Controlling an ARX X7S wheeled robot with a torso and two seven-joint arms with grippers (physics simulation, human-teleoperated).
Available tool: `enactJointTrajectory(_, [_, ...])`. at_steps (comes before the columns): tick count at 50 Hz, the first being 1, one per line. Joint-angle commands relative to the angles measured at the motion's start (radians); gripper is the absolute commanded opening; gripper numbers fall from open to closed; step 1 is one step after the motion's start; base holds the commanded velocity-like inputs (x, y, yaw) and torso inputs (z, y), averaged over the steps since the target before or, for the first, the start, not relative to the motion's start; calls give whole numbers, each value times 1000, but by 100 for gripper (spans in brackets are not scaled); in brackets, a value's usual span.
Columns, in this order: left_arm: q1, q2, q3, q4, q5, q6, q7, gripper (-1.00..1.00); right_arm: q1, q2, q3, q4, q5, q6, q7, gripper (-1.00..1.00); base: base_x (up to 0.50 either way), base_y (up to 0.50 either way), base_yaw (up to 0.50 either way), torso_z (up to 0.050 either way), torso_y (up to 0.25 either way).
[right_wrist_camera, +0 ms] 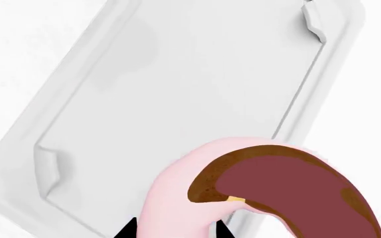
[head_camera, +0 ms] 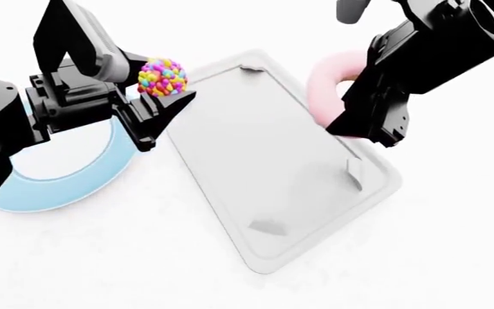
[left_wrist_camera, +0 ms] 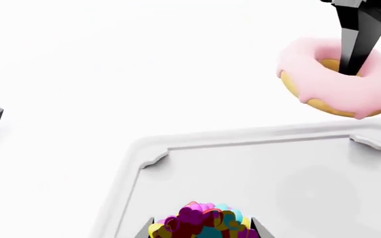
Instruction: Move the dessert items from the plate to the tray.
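White tabletop lay under the tray (head_camera: 282, 193); both grippers (head_camera: 165, 106) (head_camera: 350, 125) were clamped, candy ball (head_camera: 162, 77) and donut (head_camera: 326, 84) best lowered before release.

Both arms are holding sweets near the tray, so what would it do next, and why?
Probably lower both over the tray and let go. The left gripper holds the candy ball by one edge; the right gripper holds the donut above the opposite rim. The tray looks bare.

Everything around me is bright, evenly lit and nearly blown out to white. The tray (head_camera: 229, 138) shows only faint soft shadows near its corner tabs, and edges look slightly soft, without glare.
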Motion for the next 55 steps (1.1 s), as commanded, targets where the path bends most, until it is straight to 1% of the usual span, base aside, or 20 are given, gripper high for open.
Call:
enactJointTrajectory(1, [12, 21, -1, 42, -36, -39, -22, -100, -6, -26, -10, 45, -16, -62, -21, -100, 0, 0, 0, 0, 0])
enactJointTrajectory(9, [31, 64, 12, 110, -74, -89, -48, -100, 7, -9, 5, 6, 0, -26, -4, -100, 0, 0, 0, 0, 0])
enactJointTrajectory(17, [37, 92, 48, 117, -67, -85, -56, -100, 20, -7, 0, 1, 0, -21, -6, -100, 0, 0, 0, 0, 0])
enactJointTrajectory(29, [13, 166, 144, 38, -3, -48, -76, -100, 67, -11, -15, -33, 3, 5, -18, -100, 0, 0, 0, 0, 0])
enactJointTrajectory(42, [-5, 232, 217, -12, 42, -35, -106, -100, 84, 12, 12, -93, 29, 60, 16, -100, 0, 0, 0, 0, 0])
enactJointTrajectory(54, [-65, 292, 258, -170, 96, 30, -111, -100, 80, 22, 30, -114, 49, 86, 38, -100, 0, 0, 0, 0, 0])
enactJointTrajectory(55, [-65, 295, 261, -180, 101, 37, -113, 100, 79, 23, 33, -116, 52, 89, 40, -100, 0, 0, 0, 0, 0])
